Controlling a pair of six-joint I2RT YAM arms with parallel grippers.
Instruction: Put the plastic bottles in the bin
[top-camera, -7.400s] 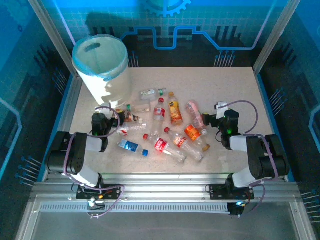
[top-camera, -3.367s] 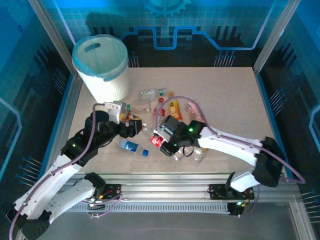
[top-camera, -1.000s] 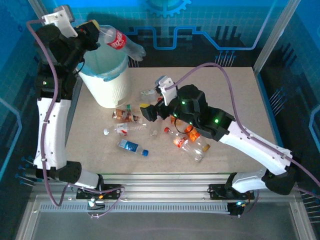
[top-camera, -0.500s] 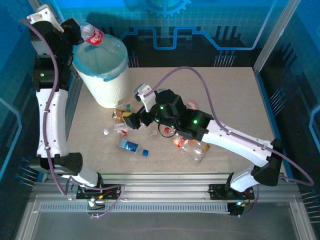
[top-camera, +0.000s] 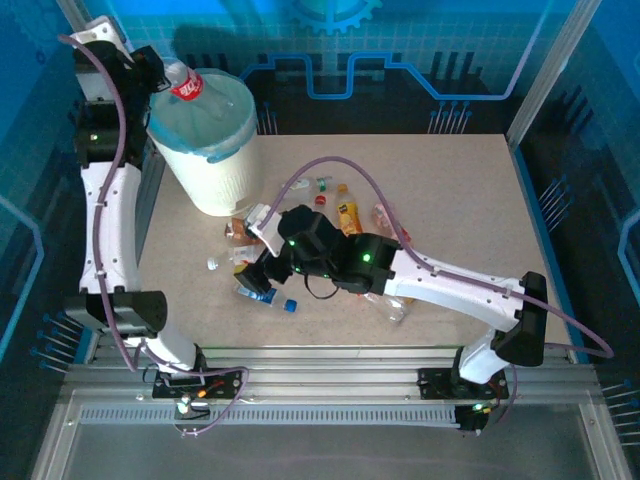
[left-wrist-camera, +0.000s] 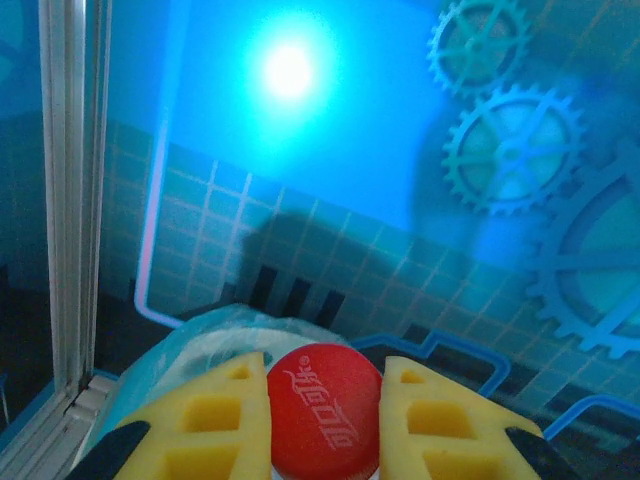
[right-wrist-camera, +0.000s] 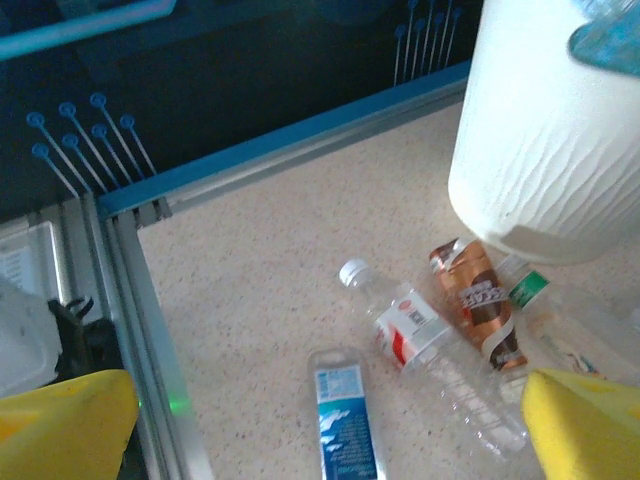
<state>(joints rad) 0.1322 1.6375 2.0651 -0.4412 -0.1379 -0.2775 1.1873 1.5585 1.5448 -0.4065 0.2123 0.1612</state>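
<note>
The left end effector (top-camera: 155, 72) is raised at the far-left rim of the tall round white bin with a light blue liner (top-camera: 215, 170). It is clenched on a red-labelled clear plastic bottle (top-camera: 195, 88), whose body slants out over the bin's open mouth. In the left wrist view its yellow fingers (left-wrist-camera: 215, 420) press either side of a red part with white script.

The right end effector (top-camera: 265, 272) hangs well above the speckled beige table (top-camera: 450, 180), jaws spread wide and grasping nothing. A blue-labelled clear plastic bottle (right-wrist-camera: 345, 420) lies flat on the table well below its fingers. Just beyond lie a white-capped clear bottle with a red and white label (right-wrist-camera: 430, 350) and a brown-labelled bottle (right-wrist-camera: 478, 300), which is near the bin's base.
</note>
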